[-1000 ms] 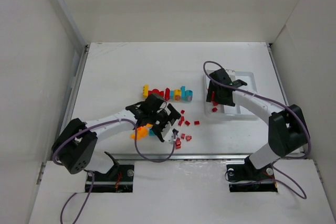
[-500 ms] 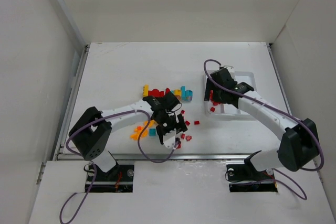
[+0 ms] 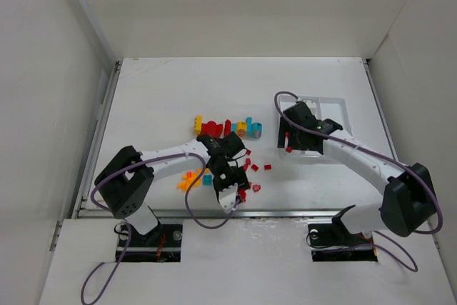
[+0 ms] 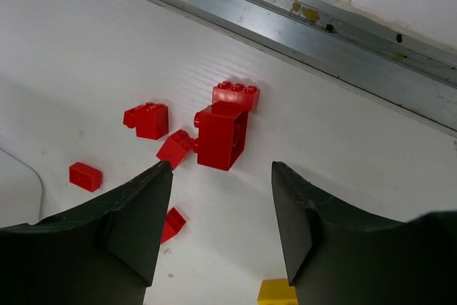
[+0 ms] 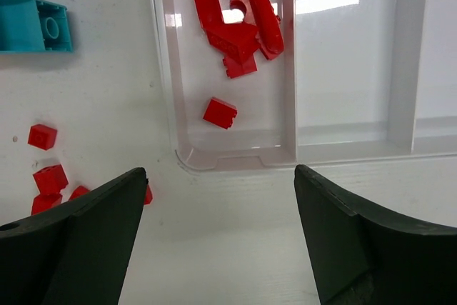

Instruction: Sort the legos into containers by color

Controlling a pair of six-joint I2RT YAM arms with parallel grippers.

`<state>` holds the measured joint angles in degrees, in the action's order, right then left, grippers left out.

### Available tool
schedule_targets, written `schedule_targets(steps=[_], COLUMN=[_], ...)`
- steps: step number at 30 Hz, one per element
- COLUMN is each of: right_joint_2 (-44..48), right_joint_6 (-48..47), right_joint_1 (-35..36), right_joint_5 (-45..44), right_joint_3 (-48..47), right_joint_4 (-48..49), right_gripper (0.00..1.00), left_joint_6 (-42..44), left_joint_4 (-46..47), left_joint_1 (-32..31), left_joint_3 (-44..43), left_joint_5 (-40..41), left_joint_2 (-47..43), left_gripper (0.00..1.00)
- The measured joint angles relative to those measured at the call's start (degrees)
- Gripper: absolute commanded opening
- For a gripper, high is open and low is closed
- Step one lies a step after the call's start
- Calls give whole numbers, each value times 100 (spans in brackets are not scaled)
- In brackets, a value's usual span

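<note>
Loose red legos (image 3: 254,168) lie scattered mid-table, with orange ones (image 3: 189,178) and a cyan one (image 3: 207,178) to their left. A joined row of yellow, red and cyan legos (image 3: 228,128) lies behind them. My left gripper (image 3: 234,178) hovers over the red scatter, open about halfway with nothing between its fingers (image 4: 220,176). A red block (image 4: 223,133) lies just ahead of it and a yellow brick (image 4: 278,292) below. My right gripper (image 5: 221,170) is wide open and empty at the near left corner of the containers (image 3: 335,105). The left compartment (image 5: 287,69) holds several red legos (image 5: 235,33).
A metal rail (image 4: 321,33) runs along the table's near edge, close to the red bricks. White walls enclose the table at left, right and back. A cyan brick (image 5: 32,25) and small red bricks (image 5: 44,136) lie left of the tray.
My left gripper has moved toward the near edge, over the red bricks, and its jaws have narrowed. My right gripper has risen a little at the tray's near left corner.
</note>
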<state>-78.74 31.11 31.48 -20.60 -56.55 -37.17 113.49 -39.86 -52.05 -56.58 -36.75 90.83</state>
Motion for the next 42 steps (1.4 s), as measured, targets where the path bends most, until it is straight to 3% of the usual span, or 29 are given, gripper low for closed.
schedule_targets(steps=[7,11,15,21,28,34,39,42], right_joint_2=[350,549,636,586,433,507,925,1005], right_joint_6=[299,391,382,273,-52,-240,-267,-282], right_joint_1=[90,151,157,160,153,-280,-1172,-1342], right_joint_5=[-31,-68,-114,-212,-201,-26,181,177], right_joint_3=[229,372,509,527,341,-225,-516,-866], right_joint_4=[-81,-125,-166,-144,-151,-175,-151,-155], right_gripper=[89,89,89,89,89,92,92,92], left_joint_6=[-24,-105,-256,-389,-907,-2188,-4009,-5036], left_joint_4=[407,492,570,605,629,1202,2588,3473], left_joint_1=[-46,-107,-114,-181,-221,-168,-59,-33], left_joint_3=[372,258,142,63,-144,-739,-1539,-2251], left_joint_5=[-26,-22,-20,39,315,632,450,354], left_joint_2=[15,262,514,538,575,570,616,957], left_gripper=[55,50,37,1,0,0,0,0])
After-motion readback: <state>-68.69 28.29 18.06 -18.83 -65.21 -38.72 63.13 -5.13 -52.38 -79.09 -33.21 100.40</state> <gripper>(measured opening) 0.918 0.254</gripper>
